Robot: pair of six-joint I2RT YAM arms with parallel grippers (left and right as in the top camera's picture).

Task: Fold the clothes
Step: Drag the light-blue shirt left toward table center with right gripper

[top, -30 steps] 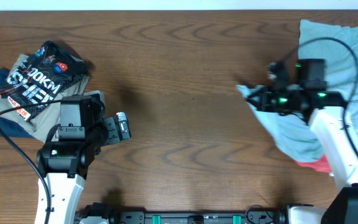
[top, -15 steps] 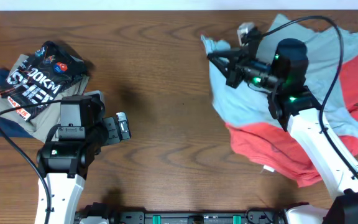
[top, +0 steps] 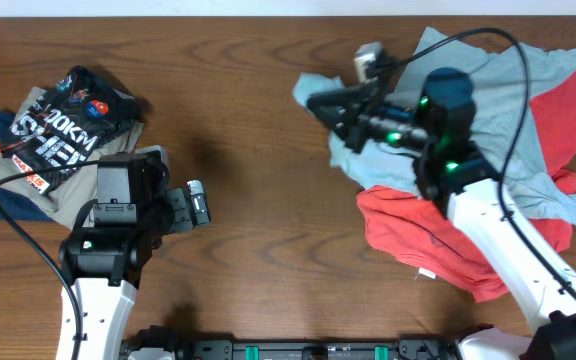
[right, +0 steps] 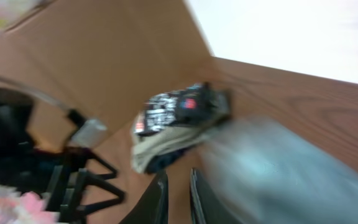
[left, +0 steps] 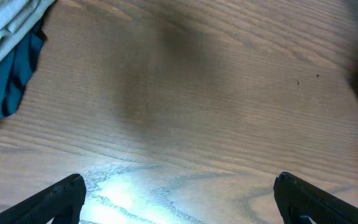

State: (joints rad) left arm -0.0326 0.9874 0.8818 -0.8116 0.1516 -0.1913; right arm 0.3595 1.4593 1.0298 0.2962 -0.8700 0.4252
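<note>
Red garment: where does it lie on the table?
Overhead view: the red garment lies at the right of the table, partly under the T-shirt.

Printed lettering is found on one item only: a dark printed garment (top: 63,125) on top of the folded pile at the left of the overhead view. Large white block characters reading "00KM" are seen across it, with a second line beneath that begins with "S" and cannot be read in full. Smaller red and white markings beside them are illegible. In the right wrist view the same print (right: 179,112) is blurred beyond reading.
</note>
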